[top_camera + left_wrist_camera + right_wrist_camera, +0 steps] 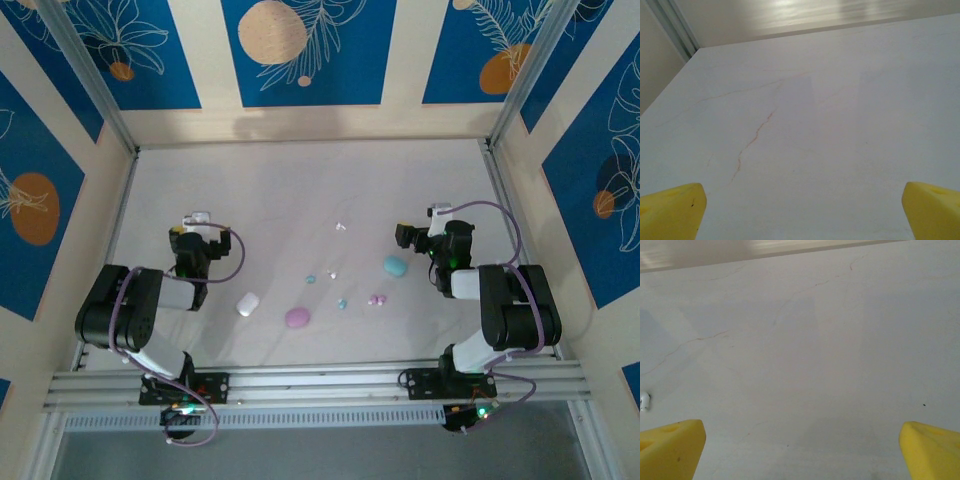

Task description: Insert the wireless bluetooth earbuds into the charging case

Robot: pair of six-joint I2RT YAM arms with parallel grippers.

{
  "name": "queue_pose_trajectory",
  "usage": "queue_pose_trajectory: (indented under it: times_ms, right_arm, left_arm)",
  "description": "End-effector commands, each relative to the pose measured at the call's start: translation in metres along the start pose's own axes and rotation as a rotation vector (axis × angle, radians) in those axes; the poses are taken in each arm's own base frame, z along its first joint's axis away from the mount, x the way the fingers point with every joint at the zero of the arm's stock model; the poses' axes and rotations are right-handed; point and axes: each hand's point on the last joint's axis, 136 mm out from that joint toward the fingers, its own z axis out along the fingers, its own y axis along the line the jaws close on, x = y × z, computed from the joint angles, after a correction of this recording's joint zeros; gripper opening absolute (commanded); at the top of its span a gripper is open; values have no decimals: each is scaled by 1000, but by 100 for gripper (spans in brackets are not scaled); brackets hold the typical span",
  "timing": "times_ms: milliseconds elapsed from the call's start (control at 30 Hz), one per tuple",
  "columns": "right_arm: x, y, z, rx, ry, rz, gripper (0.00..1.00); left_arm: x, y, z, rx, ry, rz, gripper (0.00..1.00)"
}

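Earbuds (342, 303) lie loose between left gripper (802, 211) and right gripper (801, 450) (cases (297, 317) too); none is inserted yet, and both hang spread wide, empty.

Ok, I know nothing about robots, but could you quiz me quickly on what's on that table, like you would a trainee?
1. True or false: the left hand is shut.
2. Which case lies nearest the right hand? A white, B pink, C the teal case.
3. How many pebble-shaped cases lie on the table?
Key: 1 false, it is open; 2 C; 3 three.
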Motion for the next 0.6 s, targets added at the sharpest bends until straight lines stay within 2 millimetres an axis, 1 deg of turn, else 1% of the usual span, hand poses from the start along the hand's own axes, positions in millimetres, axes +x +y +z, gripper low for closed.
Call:
queue_pose_trajectory:
  times_ms: [0,200,267,333,400,467,500,567]
  right_arm:
    - [-10,3,2,-8,-23,-21,99]
    - [-11,7,1,-26,-23,-28,100]
    - [-15,9,0,-28,-9,-36,99]
    - [-22,13,0,-44,38,-26,97]
    - [-28,14,-1,-52,116,29,97]
    - [-37,27,-4,-117,167,74,96]
    - [-41,38,-6,-181,202,94,94]
    - [-50,64,-8,-319,263,122,90]
  left_arm:
    - [-6,1,-3,18,-34,-13,100]
    - [-8,3,-18,21,-113,-30,100]
    - [-10,4,-23,25,-139,-35,100]
    - [-10,5,-25,18,-143,-37,100]
    - [-15,6,-27,15,-139,-37,100]
    - [-21,8,-32,17,-118,-32,100]
    - [-26,11,-34,8,-98,-43,100]
    - [-27,14,-37,-4,-12,-79,100]
